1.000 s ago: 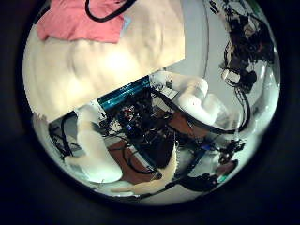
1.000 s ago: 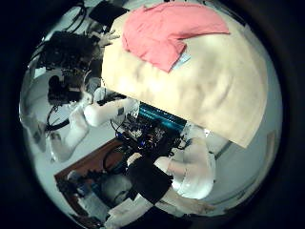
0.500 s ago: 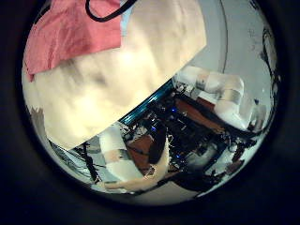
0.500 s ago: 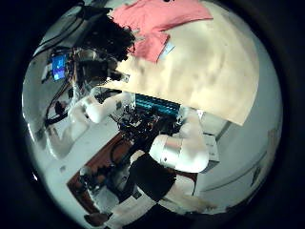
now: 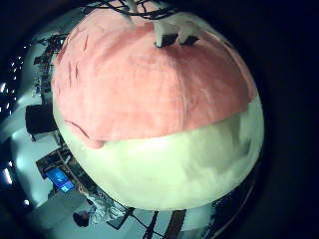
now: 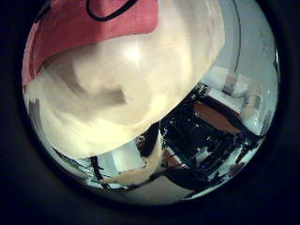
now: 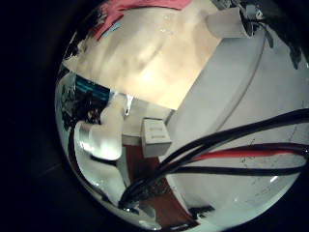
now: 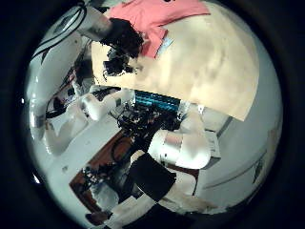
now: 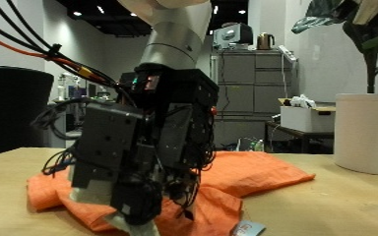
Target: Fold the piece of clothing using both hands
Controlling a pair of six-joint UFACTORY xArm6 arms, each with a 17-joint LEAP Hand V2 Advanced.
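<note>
Since a second ago the left robot hand [image 9: 144, 147] has moved only a little closer to the shirt: its thumb-side palm camera already showed the cloth and bench [image 9: 346, 211] close up, and now cloth and wood fill more of it. From where I'm standing it sits on the near edge of the orange shirt [image 9: 261, 177]. I'm fairly sure it's the left one, though only one arm shows from here. Can't tell whether it has actually grabbed any fabric or is only resting on it.

The shirt lies rumpled and spread out on the bench, not folded, one side bunched under that robot hand.

The right robot hand is well away from the shirt, looking back at the bench from a distance. I can't tell its state.
</note>
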